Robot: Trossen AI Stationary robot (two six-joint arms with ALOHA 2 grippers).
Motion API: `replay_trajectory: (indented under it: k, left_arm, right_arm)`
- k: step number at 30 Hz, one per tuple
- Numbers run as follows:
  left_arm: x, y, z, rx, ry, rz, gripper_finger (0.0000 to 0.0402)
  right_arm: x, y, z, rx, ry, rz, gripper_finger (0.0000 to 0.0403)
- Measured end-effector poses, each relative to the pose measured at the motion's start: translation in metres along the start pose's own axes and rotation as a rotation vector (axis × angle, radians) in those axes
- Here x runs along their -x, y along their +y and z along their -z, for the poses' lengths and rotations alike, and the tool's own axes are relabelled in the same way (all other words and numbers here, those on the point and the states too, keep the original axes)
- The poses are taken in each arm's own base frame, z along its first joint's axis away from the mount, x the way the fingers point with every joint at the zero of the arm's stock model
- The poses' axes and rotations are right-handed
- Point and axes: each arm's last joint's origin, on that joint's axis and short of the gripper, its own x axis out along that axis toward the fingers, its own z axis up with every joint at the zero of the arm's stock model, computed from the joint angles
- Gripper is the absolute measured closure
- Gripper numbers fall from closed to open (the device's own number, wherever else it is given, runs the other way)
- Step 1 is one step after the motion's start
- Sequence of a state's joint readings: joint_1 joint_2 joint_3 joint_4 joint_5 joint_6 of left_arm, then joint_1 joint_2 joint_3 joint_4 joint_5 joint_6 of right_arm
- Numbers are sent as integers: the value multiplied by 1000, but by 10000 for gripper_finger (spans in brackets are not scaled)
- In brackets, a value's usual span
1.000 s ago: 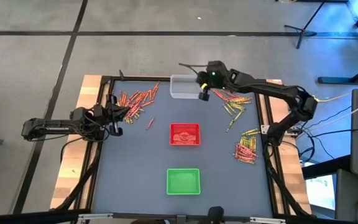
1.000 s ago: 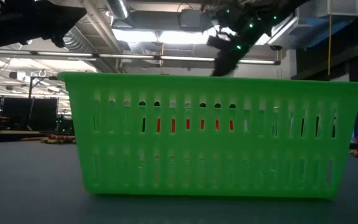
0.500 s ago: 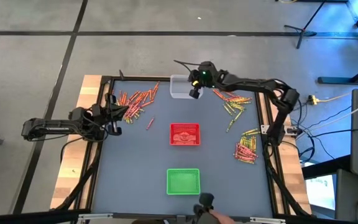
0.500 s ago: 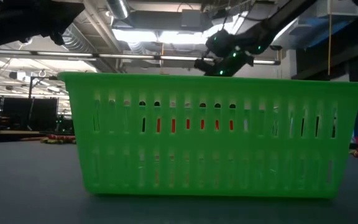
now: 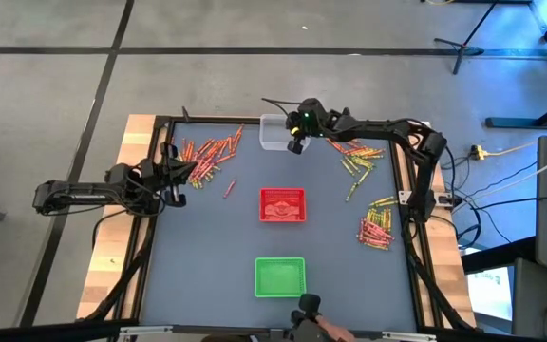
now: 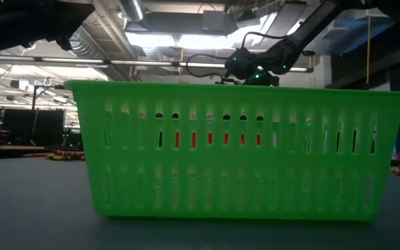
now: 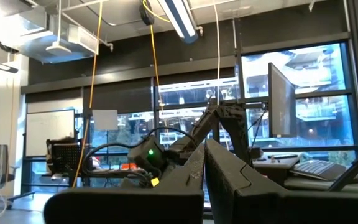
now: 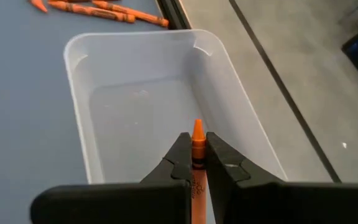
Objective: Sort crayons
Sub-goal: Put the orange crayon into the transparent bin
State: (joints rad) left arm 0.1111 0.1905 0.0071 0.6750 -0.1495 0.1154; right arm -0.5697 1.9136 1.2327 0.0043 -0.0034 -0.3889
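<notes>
A thin orange wax crayon point(image 8: 197, 149) is pinched between the right gripper's point(image 8: 197, 163) narrow fingers, tip over the clear plastic tray point(image 8: 79, 112) at the table's twelve o'clock edge. The left gripper point(image 5: 174, 179), closed empty, waits at nine o'clock.

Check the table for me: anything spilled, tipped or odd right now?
Nothing stands out. The crayons lie in loose piles on the mat, as expected mid-sort. The red tray, green tray and clear tray sit flat. The right pincer holds an orange crayon over the clear tray.
</notes>
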Motion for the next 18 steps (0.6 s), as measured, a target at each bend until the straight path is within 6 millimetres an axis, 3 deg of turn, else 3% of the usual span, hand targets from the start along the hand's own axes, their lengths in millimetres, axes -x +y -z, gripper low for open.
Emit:
replay_trajectory:
  k: [9, 18]
  left_arm:
    - [0, 0, 0, -1, -1, 10, 401]
    - [0, 0, -2, 2, -23, 18, 401]
  right_arm:
    - [-11, 5, 8, -27, 22, -45, 372]
    - [-6, 6, 3, -67, 54, -51, 246]
